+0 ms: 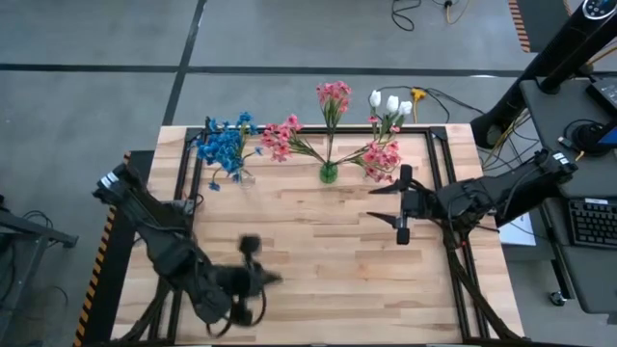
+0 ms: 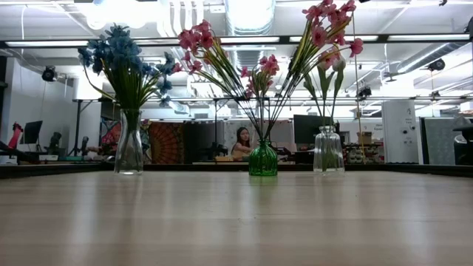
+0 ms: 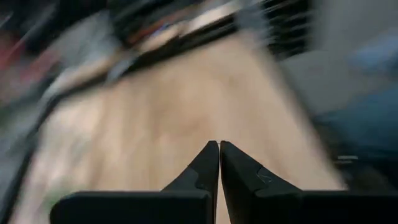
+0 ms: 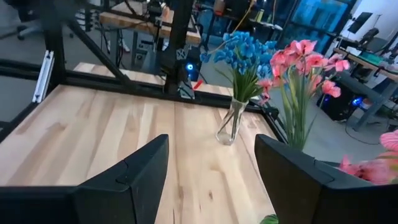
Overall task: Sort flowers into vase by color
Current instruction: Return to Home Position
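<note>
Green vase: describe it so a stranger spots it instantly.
On the wooden table's far edge three vases stand in a row. The green vase is the middle one. The left vase and right vase are taller clear glass; it alone is squat and green.

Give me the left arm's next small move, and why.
Probably retract the left gripper to its rest pose: it is shut and empty, blue flowers stand in the clear vase, pink flowers in the green vase, and the right gripper waits open, away from them.

Legible text: none | surface (image 1: 318, 241): no readable marks | keyboard (image 1: 590, 222), right of surface: keys too small | monitor (image 2: 307, 127), room beyond: unreadable
</note>
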Robot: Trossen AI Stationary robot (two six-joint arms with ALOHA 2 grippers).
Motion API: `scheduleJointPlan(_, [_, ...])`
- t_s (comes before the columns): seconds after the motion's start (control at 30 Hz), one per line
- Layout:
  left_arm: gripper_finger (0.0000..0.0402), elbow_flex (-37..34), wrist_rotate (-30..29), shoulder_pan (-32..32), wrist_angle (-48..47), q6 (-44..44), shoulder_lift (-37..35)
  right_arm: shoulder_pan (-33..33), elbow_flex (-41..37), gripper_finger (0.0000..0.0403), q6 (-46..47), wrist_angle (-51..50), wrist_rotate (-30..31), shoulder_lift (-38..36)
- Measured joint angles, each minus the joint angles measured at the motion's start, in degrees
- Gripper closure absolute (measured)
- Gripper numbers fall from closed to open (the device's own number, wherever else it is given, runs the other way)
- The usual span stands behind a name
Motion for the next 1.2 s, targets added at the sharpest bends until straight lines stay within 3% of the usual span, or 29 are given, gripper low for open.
scheduleJointPlan(0.07, [0.0402, -0.15, 8.99, 1.29, 8.84, 12.76, 1.03, 0.0, -0.47, 0.0172, -0.26, -0.49, -2.12, -0.17])
scheduleJointPlan(0.17, [0.0402, -2.22, 22.02, 5.12, 13.94, 23.2, 0.33, 0.02, -0.94, 0.0172, 0.08, -1.21, -5.5, -0.5])
scheduleJointPlan(0.3, [0.0402, -8.14, 30.48, 13.05, 21.03, 27.01, -2.62, 0.01, -1.67, 0.0172, 0.26, -1.33, -5.84, -1.34])
scheduleJointPlan(0.37, [0.0402, -11.63, 33.14, 17.12, 20.04, 26.92, -4.83, 0.0, -2.09, 0.0172, 0.33, -1.41, -5.81, -1.76])
scheduleJointPlan(0.53, [0.0402, -22.99, 33.99, 20.31, 19.62, 20.28, -15.09, 0.0, -4.13, 0.0172, 2.02, -1.14, -5.84, -3.66])
scheduleJointPlan(0.8, [0.0402, -48.48, 30.27, 12.86, 41.89, 22.0, -36.41, 0.0, -6.95, 0.0172, 5.26, -0.62, -5.29, -7.57])
scheduleJointPlan(1.0, [0.0402, -63.23, 22.26, 12.31, 50.31, 19.14, -46.61, 0.0, -9.21, 0.0172, 5.18, -0.7, -4.72, -10.36])
scheduleJointPlan(1.2, [0.0402, -72.16, 24.48, 17.44, 60.66, 22.91, -51.87, -0.02, -15.02, 0.0172, -1.13, 7.07, -5.33, -15.7])
